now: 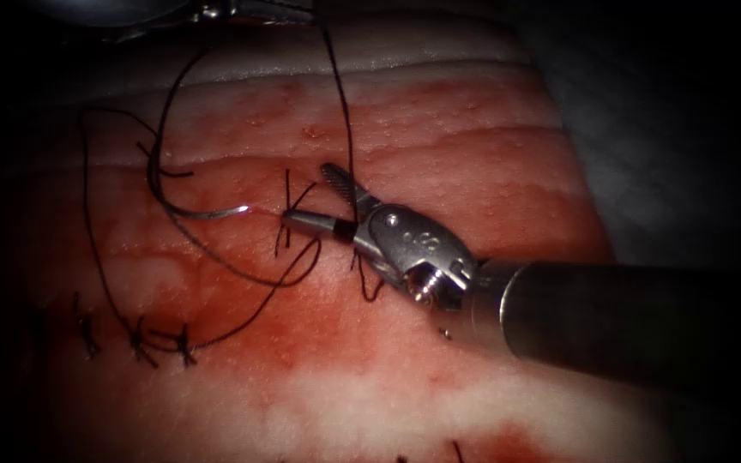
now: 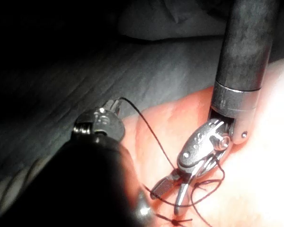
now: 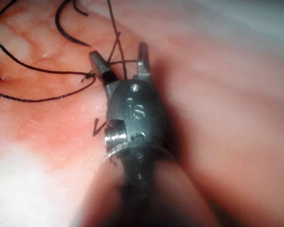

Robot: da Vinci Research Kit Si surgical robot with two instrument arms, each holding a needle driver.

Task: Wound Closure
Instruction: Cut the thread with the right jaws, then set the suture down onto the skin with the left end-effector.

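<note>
My right tool (image 1: 310,195) comes in from the right, its jaws open and straddling the dark thread (image 1: 346,129) just beside a knotted stitch (image 1: 287,214); the jaws hold nothing. The right wrist view shows the same open jaws (image 3: 119,53) with thread strands crossing between them. One strand rises to the picture's upper edge, where my left tool (image 1: 216,12) sits. Seen in the left wrist view, the left tool (image 2: 116,103) is shut on that thread. The curved needle (image 1: 207,211) lies free on the tissue (image 1: 473,163), left of the knot, with neither tool holding it.
Slack thread loops (image 1: 242,274) sprawl over the tissue left of the right tool. Three tied stitches (image 1: 139,339) stand in a row at the lower left. Red fluid stains the tissue around them. Grey cloth (image 1: 645,129) borders the tissue on the right.
</note>
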